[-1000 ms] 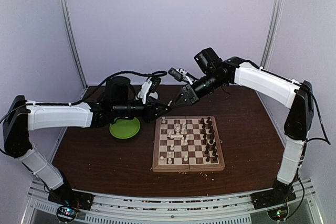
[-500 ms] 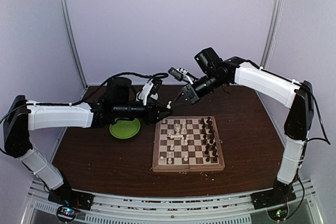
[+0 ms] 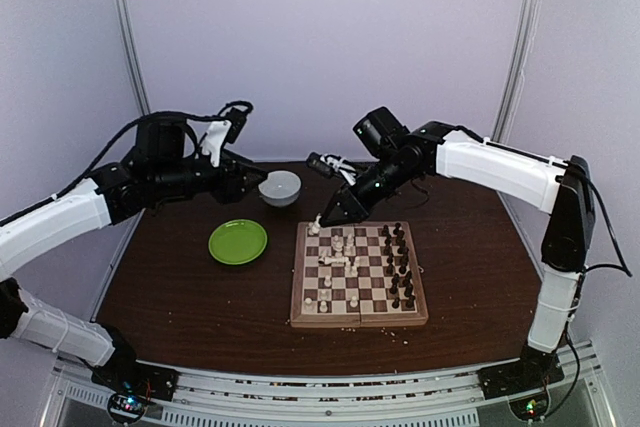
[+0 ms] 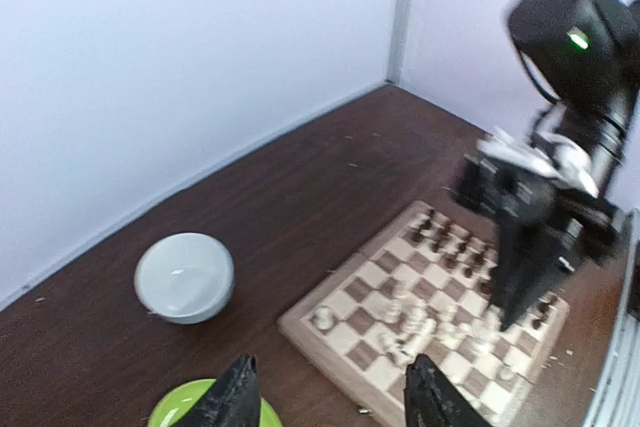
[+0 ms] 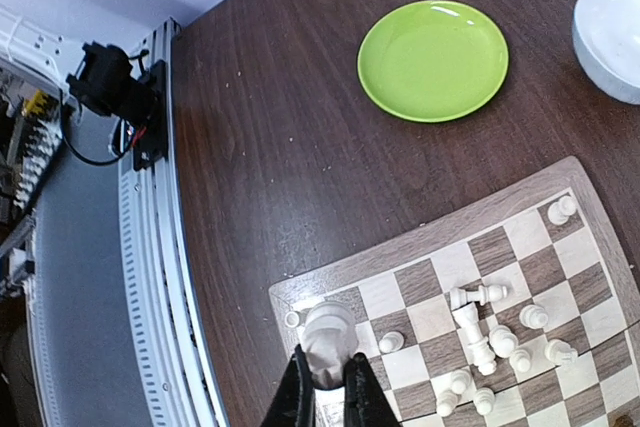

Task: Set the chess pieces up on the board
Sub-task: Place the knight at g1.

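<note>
Chess pieces [image 3: 352, 265] occupy the board [image 3: 358, 323]. The dark pieces [image 3: 400, 269] stand in two files along the right side. The cream-white pieces [image 3: 336, 245] are scattered over the left half, several toppled near the centre. The right gripper [image 5: 328, 384] is clamped on one white piece [image 5: 328, 337] at the board's far-left corner; contact with the square cannot be determined. The left gripper [image 4: 330, 387] hangs raised at the left, jaws apart and holding nothing, beside the white bowl [image 3: 280, 188] and beyond the green plate [image 3: 238, 243].

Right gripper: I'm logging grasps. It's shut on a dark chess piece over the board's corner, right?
No. The right gripper is shut on a cream-white chess piece, not a dark one; the right wrist view shows it. It is over a corner of the board, as said.
</note>
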Robot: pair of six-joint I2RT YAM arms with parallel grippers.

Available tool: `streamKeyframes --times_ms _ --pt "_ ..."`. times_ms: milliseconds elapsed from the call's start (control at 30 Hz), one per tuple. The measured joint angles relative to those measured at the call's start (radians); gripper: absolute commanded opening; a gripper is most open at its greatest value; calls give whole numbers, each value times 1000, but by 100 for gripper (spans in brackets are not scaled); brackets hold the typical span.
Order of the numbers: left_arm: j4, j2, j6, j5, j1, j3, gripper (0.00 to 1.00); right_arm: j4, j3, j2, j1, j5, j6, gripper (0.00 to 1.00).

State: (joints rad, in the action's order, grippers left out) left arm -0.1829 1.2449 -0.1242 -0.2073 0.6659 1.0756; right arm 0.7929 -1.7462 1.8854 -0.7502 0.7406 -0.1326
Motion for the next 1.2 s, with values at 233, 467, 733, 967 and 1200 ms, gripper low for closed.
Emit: streamKeyframes --times_ms 233,467,733,967,1200 --pt "-102 -43 25 168 -146 59 51 -2 24 20 -131 -123 -103 2" --pt "-113 -114 21 211 -167 -5 51 -4 58 93 -187 -196 -153 2" --pt "-113 -125 21 219 -167 -19 51 5 56 187 -206 -264 -184 2" --pt "-113 -125 20 219 -167 -22 51 12 55 209 -214 -298 -204 3" --pt "-112 -125 17 219 -167 -23 51 12 55 221 -214 -298 -206 4"
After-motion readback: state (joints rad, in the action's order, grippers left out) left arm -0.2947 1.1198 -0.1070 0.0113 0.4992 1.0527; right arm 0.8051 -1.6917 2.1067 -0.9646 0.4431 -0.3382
